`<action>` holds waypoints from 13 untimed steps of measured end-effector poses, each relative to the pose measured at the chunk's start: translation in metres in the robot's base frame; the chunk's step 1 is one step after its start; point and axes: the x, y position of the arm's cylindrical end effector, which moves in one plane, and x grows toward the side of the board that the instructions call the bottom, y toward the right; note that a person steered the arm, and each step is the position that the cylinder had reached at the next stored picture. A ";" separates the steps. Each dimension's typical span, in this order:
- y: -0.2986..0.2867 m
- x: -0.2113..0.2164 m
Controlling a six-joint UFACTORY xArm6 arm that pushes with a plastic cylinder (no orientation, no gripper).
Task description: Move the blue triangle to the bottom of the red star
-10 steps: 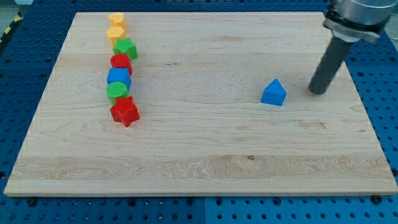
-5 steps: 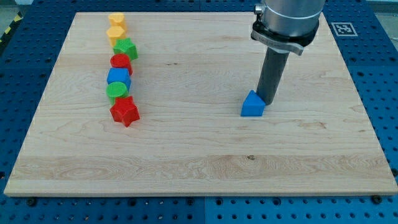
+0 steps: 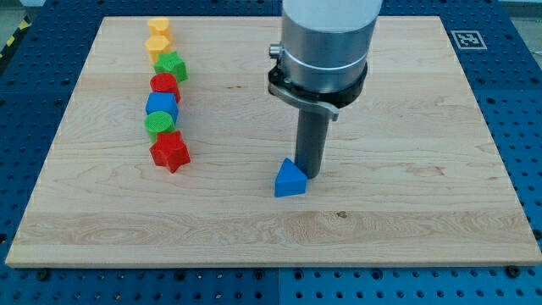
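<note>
The blue triangle (image 3: pixel 290 180) lies on the wooden board (image 3: pixel 406 212) near the middle, a bit toward the view's bottom. My tip (image 3: pixel 308 176) touches its upper right side. The red star (image 3: pixel 169 152) sits far to the view's left, at the bottom end of a column of blocks. The triangle is well to the right of the star and slightly lower.
Above the red star a column runs toward the view's top: a green block (image 3: pixel 157 125), a blue block (image 3: pixel 161 106), a red block (image 3: pixel 164 85), a green block (image 3: pixel 171 66) and two yellow blocks (image 3: pixel 157 38). The arm's grey body (image 3: pixel 326 42) hangs over the board's upper middle.
My tip has moved left and down across the board, pushing the blue triangle from the right half toward the middle and lower. The column of blocks has not moved.
</note>
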 end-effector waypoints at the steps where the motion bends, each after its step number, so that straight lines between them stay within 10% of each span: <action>1: -0.006 0.010; 13: -0.144 0.097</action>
